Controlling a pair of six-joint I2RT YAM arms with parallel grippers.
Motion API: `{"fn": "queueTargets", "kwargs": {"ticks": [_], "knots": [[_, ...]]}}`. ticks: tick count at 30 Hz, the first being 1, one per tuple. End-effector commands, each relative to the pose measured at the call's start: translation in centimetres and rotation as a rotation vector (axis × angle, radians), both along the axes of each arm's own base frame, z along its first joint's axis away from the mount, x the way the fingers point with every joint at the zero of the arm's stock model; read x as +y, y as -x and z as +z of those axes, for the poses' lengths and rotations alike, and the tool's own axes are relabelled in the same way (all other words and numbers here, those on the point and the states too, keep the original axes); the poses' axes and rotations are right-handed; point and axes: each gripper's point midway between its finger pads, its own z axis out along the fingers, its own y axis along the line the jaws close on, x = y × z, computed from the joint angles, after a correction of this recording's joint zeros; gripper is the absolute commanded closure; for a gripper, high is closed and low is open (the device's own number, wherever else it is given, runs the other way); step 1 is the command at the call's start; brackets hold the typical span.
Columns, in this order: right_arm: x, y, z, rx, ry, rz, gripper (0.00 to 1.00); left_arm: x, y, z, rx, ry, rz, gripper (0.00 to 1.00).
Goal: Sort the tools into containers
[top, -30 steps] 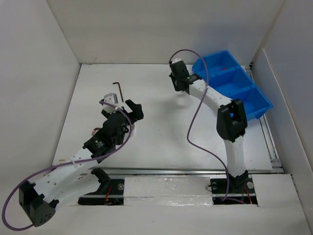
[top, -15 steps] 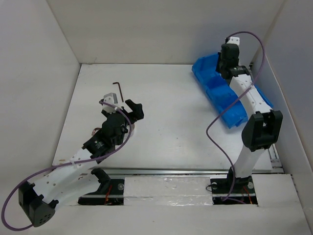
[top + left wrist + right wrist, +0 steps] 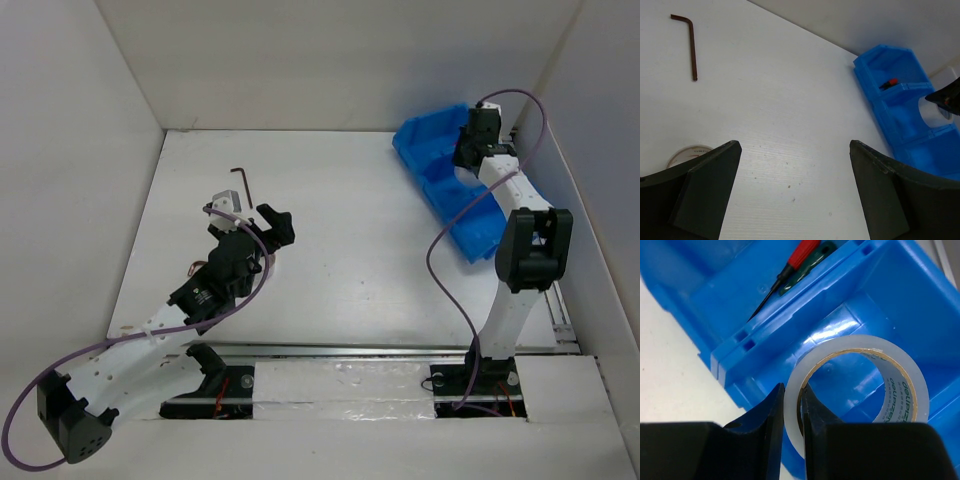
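Right now the right gripper (image 3: 792, 391) is clamped on a roll of tape (image 3: 905, 390), one finger inside the ring and one outside, pinching its wall. The roll is held upright on edge inside the middle compartment of the blue bin (image 3: 765, 340); whether it touches the bin's floor cannot be told. In the compartment next to it, at the bin's far end, lies a red-handled screwdriver (image 3: 802, 252). The bin sits askew at the far right corner of the table (image 3: 790, 90).

Over on the left side, the left gripper (image 3: 793, 147) hangs above the table with its fingers spread wide and nothing between them. A dark hex key (image 3: 690, 40) lies flat on the table beyond it, well apart from the bin. A second roll of tape (image 3: 687, 154) lies flat just beside the gripper's left finger, partly hidden by it
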Motion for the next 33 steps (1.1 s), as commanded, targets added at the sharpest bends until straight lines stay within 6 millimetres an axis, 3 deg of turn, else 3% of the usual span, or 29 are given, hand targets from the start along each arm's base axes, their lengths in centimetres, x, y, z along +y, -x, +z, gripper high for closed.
{"fn": "queueTargets", "kwargs": {"ticks": [1, 11, 14, 16, 25, 28, 32, 33], "knots": [[-0.9, -1.8, 2.0, -0.072, -0.008, -0.028, 1.00, 0.0, -0.1, 1.0, -0.035, 0.018, 0.004, 0.12], [-3.9, -3.1, -1.0, -0.070, -0.101, -0.097, 1.00, 0.1, 0.1, 1.2, -0.042, 0.026, 0.003, 0.11], [-4.7, -3.4, -1.6, -0.062, -0.107, -0.127, 0.90, 0.1, 0.0, 1.2, -0.041, 0.025, 0.003, 0.11], [-4.7, -3.6, -1.8, -0.062, -0.108, -0.132, 0.73, 0.1, 0.0, 1.1, -0.040, 0.023, 0.004, 0.11], [-4.8, -4.3, -2.6, -0.029, -0.111, -0.136, 0.60, 0.2, 0.1, 1.2, -0.043, 0.025, 0.007, 0.11], [-4.9, -4.1, -1.8, -0.044, -0.108, -0.146, 0.59, 0.3, 0.1, 1.2, -0.043, 0.026, 0.011, 0.11], [-2.1, -3.5, 1.7, -0.110, -0.112, -0.076, 0.59, 0.2, 0.0, 1.1, -0.040, 0.020, 0.009, 0.11], [-1.0, -3.0, 4.5, -0.162, -0.115, -0.044, 0.60, 0.1, 0.0, 1.1, -0.041, 0.021, 0.009, 0.11]]}}
